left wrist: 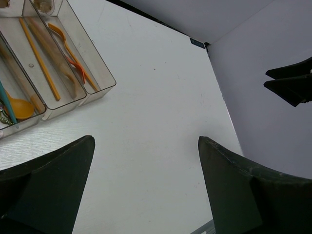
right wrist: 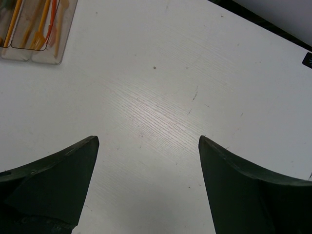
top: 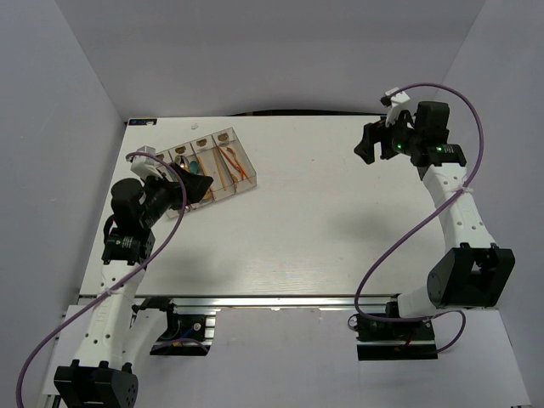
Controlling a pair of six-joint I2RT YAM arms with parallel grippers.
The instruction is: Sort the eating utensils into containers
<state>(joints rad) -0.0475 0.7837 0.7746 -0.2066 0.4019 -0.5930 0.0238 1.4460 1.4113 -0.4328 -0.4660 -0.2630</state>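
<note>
The containers (left wrist: 90, 53), four narrow clear bins joined in a row, sit on the far left part of the white surface (top: 340, 221), angled slightly; small brown marks (top: 201, 143) show at their far ends in the top view; the bins hold utensils, among them an orange fork-like piece (left wrist: 73, 58) in the rightmost bin, wooden chopsticks (left wrist: 51, 48) and a thin orange stick (left wrist: 41, 63) in the next, and an orange spoon (left wrist: 19, 107) beside a teal handle (left wrist: 6, 105) further left; what else lies in the leftmost bins is cut off or too small to tell. The left end effector (left wrist: 145, 141) hangs just beside the near end of the row, its fingers spread wide apart with nothing between them and only bare surface below in its own wrist view; from above it overlaps the near corner of the bins, and whether it touches them I cannot tell. The right end effector (right wrist: 148, 139) is raised at the far right of the surface, well apart from the containers, which appear only in the upper left corner of its wrist view; its fingers too stand wide apart and hold nothing.
</note>
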